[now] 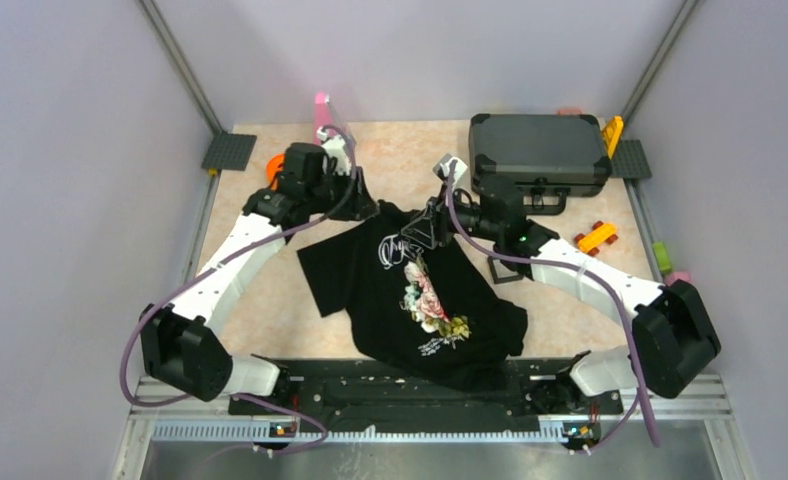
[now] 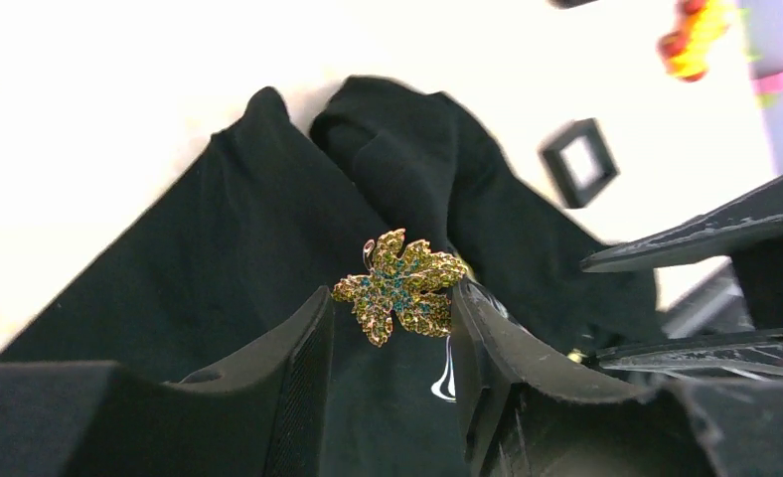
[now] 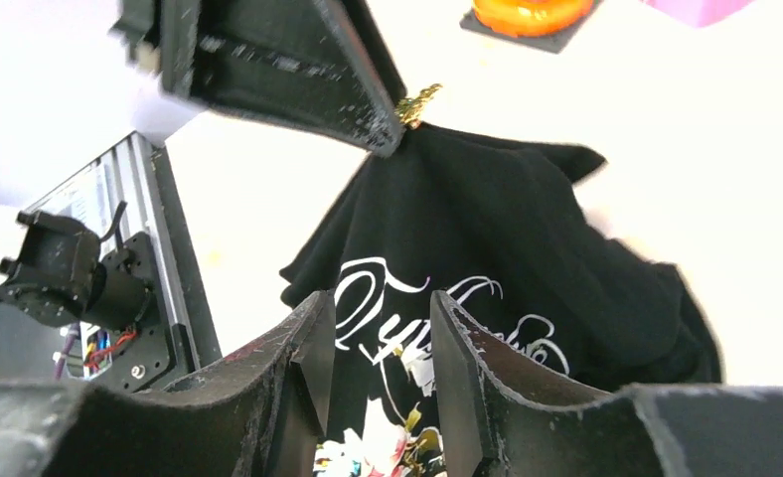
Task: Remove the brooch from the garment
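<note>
The left tool pinches the small gold leaf-shaped brooch with teal stones across its width. It holds the black cloth T-shirt with white script and floral print in a peak above the beige surface, apparently to tension the cloth at the pin. The right tool is spread and empty, level, and faces that peak; both arms reach forward, angled inward.

Beige table (garment, grey case)

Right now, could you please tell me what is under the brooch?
Under the brooch lies the black cloth of the garment, raised in a peak. What fastens it there is covered by the brooch itself and cannot be seen.
</note>
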Motion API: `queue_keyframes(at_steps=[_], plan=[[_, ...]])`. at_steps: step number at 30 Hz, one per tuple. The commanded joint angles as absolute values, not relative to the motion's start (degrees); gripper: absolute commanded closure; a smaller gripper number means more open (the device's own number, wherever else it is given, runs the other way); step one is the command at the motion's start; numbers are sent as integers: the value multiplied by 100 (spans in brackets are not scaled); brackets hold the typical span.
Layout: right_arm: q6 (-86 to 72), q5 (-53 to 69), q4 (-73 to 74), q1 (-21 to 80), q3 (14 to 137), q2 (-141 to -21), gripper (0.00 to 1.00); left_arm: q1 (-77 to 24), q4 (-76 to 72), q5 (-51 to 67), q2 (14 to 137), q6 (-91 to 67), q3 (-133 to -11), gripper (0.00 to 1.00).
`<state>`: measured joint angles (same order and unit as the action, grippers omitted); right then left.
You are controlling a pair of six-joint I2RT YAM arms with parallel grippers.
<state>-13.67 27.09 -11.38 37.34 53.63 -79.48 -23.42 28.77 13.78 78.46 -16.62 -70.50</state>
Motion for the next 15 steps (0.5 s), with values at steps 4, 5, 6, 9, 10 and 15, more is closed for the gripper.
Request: queue_keyframes(at_steps=[4,5,6,9,10,15], plan=[[-378,4132,-2075,3665,5195,-7607,56,-1560,2832,4830,7650,-2464,-7354,69],[-376,4173,-2158,3665,5199,-7623,55,-1556,2728,5043,7618,-2543,-7314,69],[-384,4171,-2209,3665,5222,-7633,54,-1556,2633,5263,7589,-2632,-7278,68],[-322,4389,-2395,3666,5275,-7675,48,-1556,2180,5846,7470,-3035,-7061,68],[-339,4422,-2405,3670,5322,-7714,48,-1556,2000,5990,7427,-3170,-6980,69],[-244,3932,-1843,3665,5569,-7818,49,-1547,2583,5183,7326,-2812,-7067,68]])
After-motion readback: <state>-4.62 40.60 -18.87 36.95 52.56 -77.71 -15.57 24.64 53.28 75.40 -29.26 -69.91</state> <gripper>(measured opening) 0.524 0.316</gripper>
